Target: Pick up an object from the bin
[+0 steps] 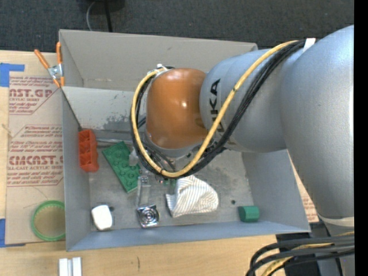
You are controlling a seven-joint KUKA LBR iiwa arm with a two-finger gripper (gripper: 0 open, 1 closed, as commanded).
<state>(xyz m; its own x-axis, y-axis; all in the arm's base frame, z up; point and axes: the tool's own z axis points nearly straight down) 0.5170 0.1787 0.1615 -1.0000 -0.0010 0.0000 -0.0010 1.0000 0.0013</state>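
Beneath orange cover (175, 105), gripper (154, 180) between green plate (122, 164) and white cloth (195, 197), grip state unclear.

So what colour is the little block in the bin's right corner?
The little block is green, in the camera view.

Bulky silver-grey arm (310, 108), smooth rounded casing, black KUKA lettering (213, 103) near the wrist. Glossy orange dome cover (172, 108) at the wrist. Yellow and black cables (241, 88) bundled along the casing, looped round the orange cover in a wide ring.
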